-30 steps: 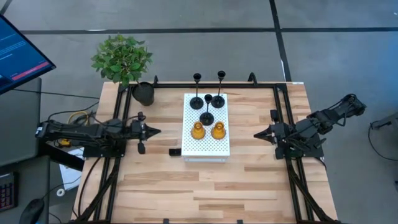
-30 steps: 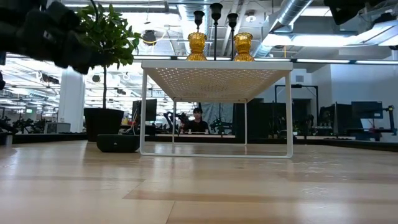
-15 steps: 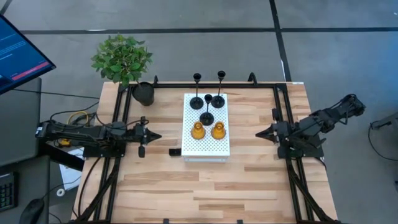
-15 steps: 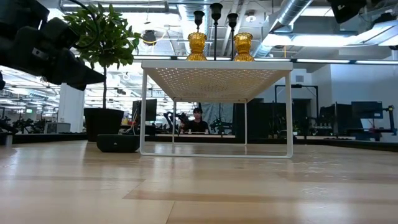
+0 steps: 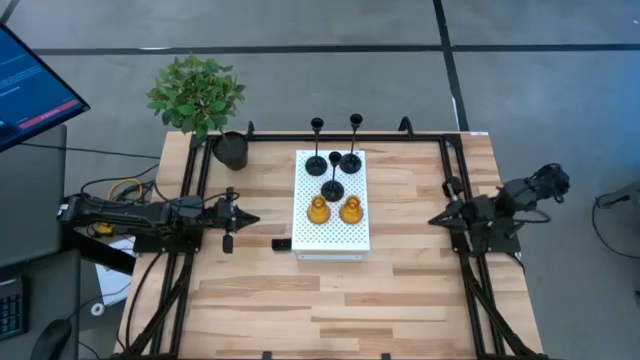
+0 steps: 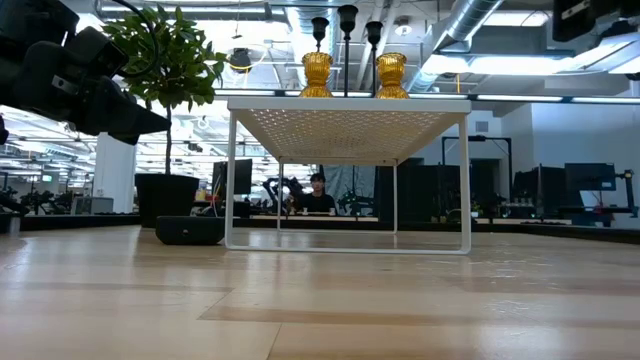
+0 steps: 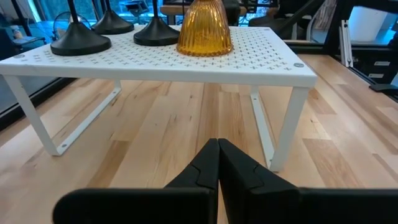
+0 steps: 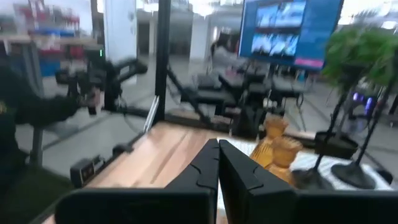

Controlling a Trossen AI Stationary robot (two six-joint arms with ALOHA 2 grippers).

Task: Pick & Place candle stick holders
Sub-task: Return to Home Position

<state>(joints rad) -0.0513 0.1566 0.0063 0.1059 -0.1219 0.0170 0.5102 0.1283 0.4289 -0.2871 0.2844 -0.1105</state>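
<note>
Left gripper (image 5: 250,214) hangs above the left side of the table (image 5: 400,290). Its fingers are pressed together on nothing, and its tip points at the shelf. Right gripper (image 5: 433,218) is over the table's right edge. Its fingers are likewise together and empty, and it points back toward the shelf.

Between the two, well apart from both, stands a white perforated shelf (image 5: 335,238) on thin legs. All five holders stand upright on its top. Three black holders (image 5: 333,190) with disc bases fill the end nearer the plant: two side by side, and a third in front, between them. Two amber holders (image 5: 318,210) stand side by side just beyond that third one.

A leafy plant (image 5: 196,93) in a black pot stands at the table's far left corner. A small dark object (image 5: 281,243), hard to make out, lies just beside the shelf on the left gripper's side.
</note>
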